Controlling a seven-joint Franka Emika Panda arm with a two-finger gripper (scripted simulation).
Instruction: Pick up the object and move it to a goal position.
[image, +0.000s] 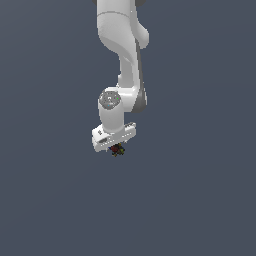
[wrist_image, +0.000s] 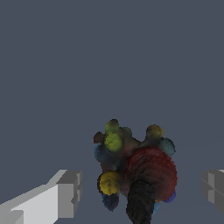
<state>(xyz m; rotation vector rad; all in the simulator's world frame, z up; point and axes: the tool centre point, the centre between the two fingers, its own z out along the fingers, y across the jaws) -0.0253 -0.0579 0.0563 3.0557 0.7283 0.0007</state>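
Exterior view: object (image: 117, 149) sits center frame, directly under the gripper (image: 115, 146), fingers hidden behind the palm, contact unclear. Wrist view: clump lies between the two fingertips (wrist_image: 69, 192), clear gaps either side (jaws spread, nothing held); lower edge cropped, goal not visible.

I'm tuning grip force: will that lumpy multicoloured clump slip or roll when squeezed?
The clump is knobbly, built of rounded lobes, so flat fingers would likely meet only a few bumps; it might twist. Its irregular shape probably resists rolling. The tool stands open around it, apparently untouched.
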